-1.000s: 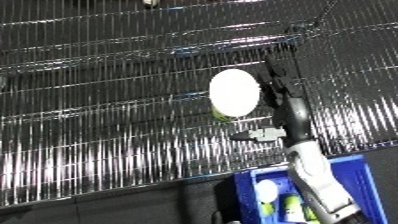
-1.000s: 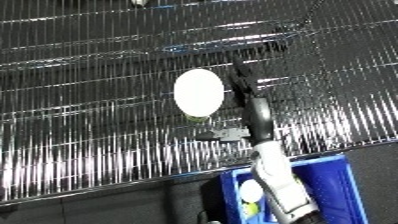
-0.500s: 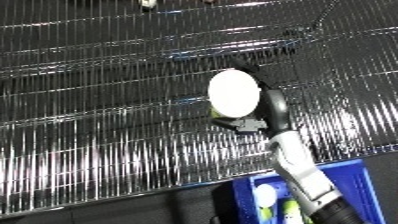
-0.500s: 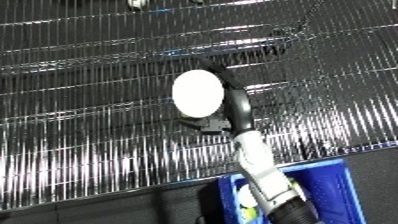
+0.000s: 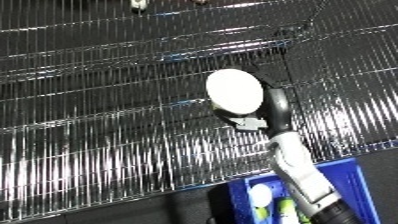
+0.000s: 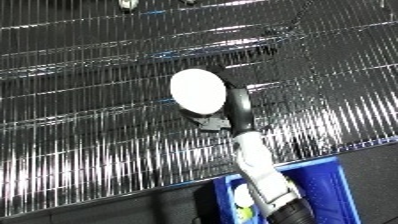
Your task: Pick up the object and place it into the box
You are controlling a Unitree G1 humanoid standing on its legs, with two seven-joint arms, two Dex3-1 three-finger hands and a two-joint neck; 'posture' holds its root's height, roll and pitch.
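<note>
A white oval object [image 5: 234,90] lies against the wire shelving [image 5: 107,125] near the middle of the view. My right hand [image 5: 277,106] reaches up to it from the lower right. Its black fingers [image 6: 206,119] curl under the object's lower edge and along its right side. The silver and white forearm [image 5: 298,167] runs down over the blue bin [image 5: 349,174] at the bottom right. My left hand shows in no view.
The bin holds a white item [image 5: 260,195] and a yellow-green one [image 5: 286,210]. Shiny wire racks fill most of the picture. A small white thing [image 5: 138,5] sits at the top edge. A dark floor strip runs along the bottom left.
My right hand has moved left from beside the white object and wrapped round its lower right side. The object has tilted a little on the rack.
</note>
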